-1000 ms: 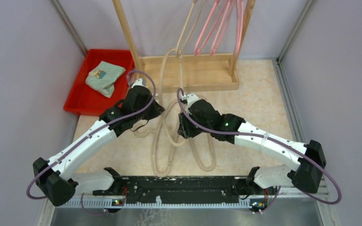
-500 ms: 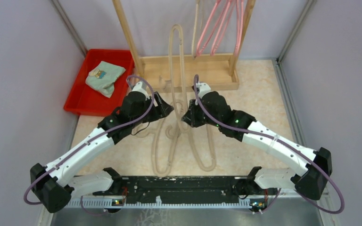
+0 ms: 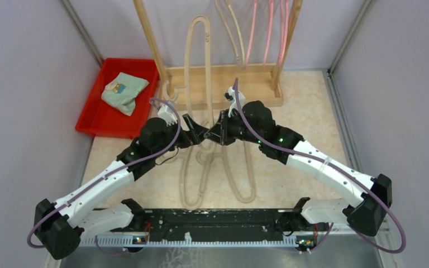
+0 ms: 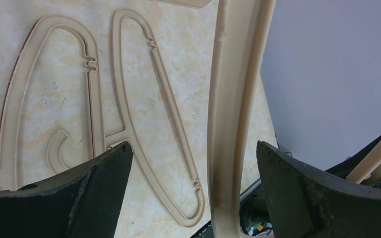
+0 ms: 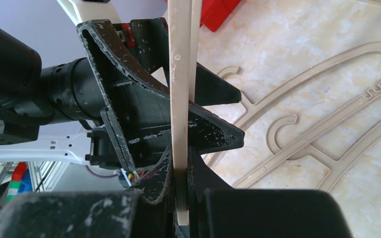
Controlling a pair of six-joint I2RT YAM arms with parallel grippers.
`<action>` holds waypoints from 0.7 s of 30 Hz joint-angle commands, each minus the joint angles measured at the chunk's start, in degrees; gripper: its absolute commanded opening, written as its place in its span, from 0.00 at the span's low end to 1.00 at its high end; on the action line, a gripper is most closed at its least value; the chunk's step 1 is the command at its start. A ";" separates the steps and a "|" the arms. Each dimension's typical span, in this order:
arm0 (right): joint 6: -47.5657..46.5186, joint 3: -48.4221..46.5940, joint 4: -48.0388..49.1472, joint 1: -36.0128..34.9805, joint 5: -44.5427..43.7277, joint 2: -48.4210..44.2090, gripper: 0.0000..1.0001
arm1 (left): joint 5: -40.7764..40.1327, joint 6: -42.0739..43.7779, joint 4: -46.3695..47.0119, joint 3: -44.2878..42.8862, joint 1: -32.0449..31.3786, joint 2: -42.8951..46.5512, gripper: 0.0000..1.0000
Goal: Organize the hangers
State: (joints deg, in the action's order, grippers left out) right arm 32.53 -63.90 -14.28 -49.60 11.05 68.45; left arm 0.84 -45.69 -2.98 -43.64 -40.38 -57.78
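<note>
One beige hanger (image 3: 196,53) stands upright in front of the rack, its loop high up. My right gripper (image 3: 217,134) is shut on its lower end; in the right wrist view the beige bar (image 5: 180,89) runs down into the closed jaws. My left gripper (image 3: 200,132) is open around the same bar (image 4: 230,99), touching it with neither finger (image 4: 84,193). Two more beige hangers (image 3: 192,178) (image 3: 241,178) lie flat on the table below. On the rack hang a beige hanger (image 3: 230,22) and pink hangers (image 3: 268,28).
The wooden rack's base (image 3: 223,89) stands just beyond both grippers, its uprights (image 3: 148,39) rising on either side. A red bin (image 3: 98,114) holding a folded cloth (image 3: 124,89) sits at the back left. Grey walls close in left and right.
The beige hanger has risen a little higher. My left gripper opened and let go of it; my right gripper closed on it. My right arm moved up.
</note>
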 commanded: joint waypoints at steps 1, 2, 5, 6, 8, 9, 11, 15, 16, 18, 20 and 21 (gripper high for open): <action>0.83 -2.93 6.56 -0.03 4.29 -0.15 0.00 | 3.06 -1.28 8.66 0.10 -0.23 0.94 0.96; 0.86 -2.90 6.62 -0.04 4.46 -0.15 0.00 | 3.48 -1.20 9.24 -0.01 -0.23 0.80 0.92; 0.80 -2.95 5.80 0.20 4.14 -0.03 0.00 | 3.87 -1.24 10.07 -0.55 -0.23 0.47 0.63; 0.73 -2.98 5.21 0.41 3.75 0.06 0.00 | 3.85 -1.24 10.14 -0.66 -0.22 0.53 0.50; 0.21 -3.07 3.76 0.76 3.21 0.26 0.00 | 3.23 -1.59 9.50 -0.90 -0.23 0.90 0.06; -0.10 -3.07 3.27 1.02 3.02 0.28 0.00 | 2.64 -1.65 9.08 -0.96 -0.22 1.17 0.01; -0.61 -2.99 2.21 1.13 1.93 0.29 0.02 | 1.49 -1.38 8.04 -1.07 -0.23 1.81 0.00; -3.74 -5.84 -5.95 1.18 -3.75 1.63 0.24 | -3.28 -0.64 1.81 -3.14 -0.23 2.89 0.00; -4.90 -7.17 -8.01 1.25 -5.04 1.99 0.30 | -6.20 -0.54 -1.40 -4.35 -0.22 2.83 0.00; -6.40 -8.98 -11.32 1.25 -7.65 1.91 0.44 | -11.91 0.34 -11.24 -7.76 -0.22 2.01 0.00; -7.92 -10.63 -14.21 1.24 -9.90 1.54 0.53 | -18.24 1.02 -20.43 -11.76 -0.24 0.32 0.00; -8.76 -11.43 -15.59 1.18 -10.65 1.44 0.57 | -20.99 1.56 -23.74 -13.48 -0.23 -0.51 0.00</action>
State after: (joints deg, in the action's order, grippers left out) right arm 28.47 -69.84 -23.33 -48.84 6.59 70.91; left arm -6.74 -46.52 -11.18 -49.54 -40.45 -57.04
